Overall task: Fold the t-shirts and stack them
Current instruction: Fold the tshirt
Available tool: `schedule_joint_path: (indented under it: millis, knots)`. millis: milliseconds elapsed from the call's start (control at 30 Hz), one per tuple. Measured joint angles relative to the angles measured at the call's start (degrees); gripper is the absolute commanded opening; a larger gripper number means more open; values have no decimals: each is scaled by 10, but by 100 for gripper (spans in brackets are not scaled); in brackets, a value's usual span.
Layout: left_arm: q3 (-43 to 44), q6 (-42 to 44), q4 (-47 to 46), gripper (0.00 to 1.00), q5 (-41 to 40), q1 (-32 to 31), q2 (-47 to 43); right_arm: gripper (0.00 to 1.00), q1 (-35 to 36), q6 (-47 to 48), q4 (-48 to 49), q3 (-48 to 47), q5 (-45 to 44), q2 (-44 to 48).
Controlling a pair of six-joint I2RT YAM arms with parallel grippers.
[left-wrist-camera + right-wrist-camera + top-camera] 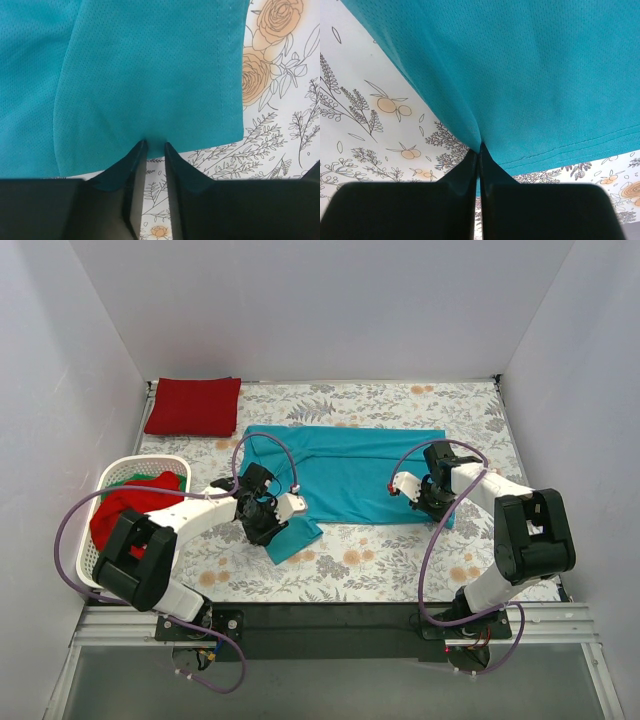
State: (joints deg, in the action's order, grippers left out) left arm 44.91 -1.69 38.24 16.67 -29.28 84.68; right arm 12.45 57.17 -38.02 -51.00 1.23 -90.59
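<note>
One teal mesh-knit t-shirt (345, 465), flat at mid-table and nipped along its near hem by both grippers.

We see it spread on the floral-print tablecloth (400, 560), finely perforated, its hem double-stitched. The left gripper (155, 145) pinches a pucker of hem by the shirt's left end, with a thin slit between its dark fingers. The right gripper (479, 150) is pressed tight on the hem toward the right end, and the cloth tents up from its tips. The two wrists overhang the near edge. One folded dark red t-shirt (193, 406), a neat rectangle, lies well apart in the far-left corner. At the left edge, one white plastic laundry basket (150, 460) with slotted walls holds one crumpled red t-shirt (115, 510) and one green t-shirt (160, 480) — four shirts that we can count.
</note>
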Motion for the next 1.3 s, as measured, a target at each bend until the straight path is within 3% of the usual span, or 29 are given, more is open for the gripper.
schedule_joint_path:
  millis: [100,567,833,1100,1267,1300]
  knots:
    - [0,0,10,0,1,-3,0,1,0,1,-1,0,1,0]
    - [7,-9,153,0,41,-8,-36,1,-1,5,-45,22,21,50]
    - [70,-17,174,0,57,-8,-38,1,-1,6,-56,20,28,50]
    - [63,-15,173,0,57,-6,-38,1,-4,13,-58,19,33,50]
    - [34,-13,171,38,55,-6,-38,1,-4,16,-58,16,35,50]
    - [33,-14,171,41,54,-6,-38,1,-4,16,-58,16,35,50]
